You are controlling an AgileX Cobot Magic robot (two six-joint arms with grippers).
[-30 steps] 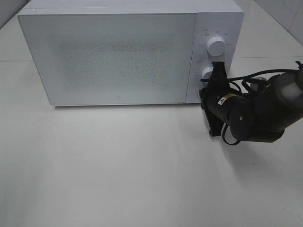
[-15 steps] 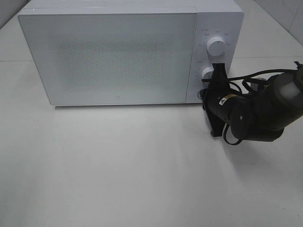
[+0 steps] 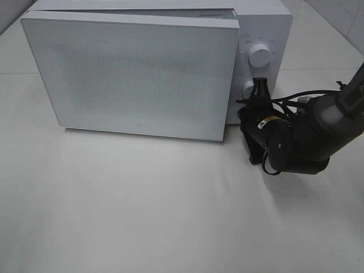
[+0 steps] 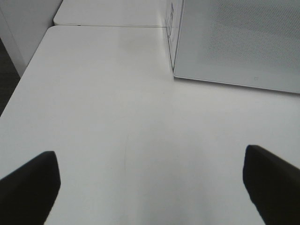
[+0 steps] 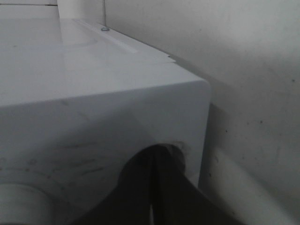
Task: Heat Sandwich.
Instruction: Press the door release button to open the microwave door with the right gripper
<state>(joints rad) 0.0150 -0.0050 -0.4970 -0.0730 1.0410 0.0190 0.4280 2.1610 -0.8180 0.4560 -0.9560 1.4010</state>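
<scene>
white table (image 3: 170,216) under everything | white microwave (image 3: 267,23) at back, door (image 3: 136,74) ajar, free edge swung out | right gripper (image 3: 260,91) pinched shut, tips at panel by lower knob (image 3: 248,88) | left gripper (image 4: 150,154) spread wide, empty, above table | sandwich unseen, whereabouts cannot be told

Cannot see much of the lower knob (image 3: 247,87) behind the right gripper (image 3: 261,85), nor read markings (image 3: 246,38) beyond its tips. See only edge-cut stubs of left gripper (image 4: 150,187) fingers (image 4: 30,187).

The microwave (image 3: 264,28) casing is recorded as smooth, faintly glossy white; door (image 3: 136,74) finely speckled; table (image 3: 142,210) smooth, matt
</scene>
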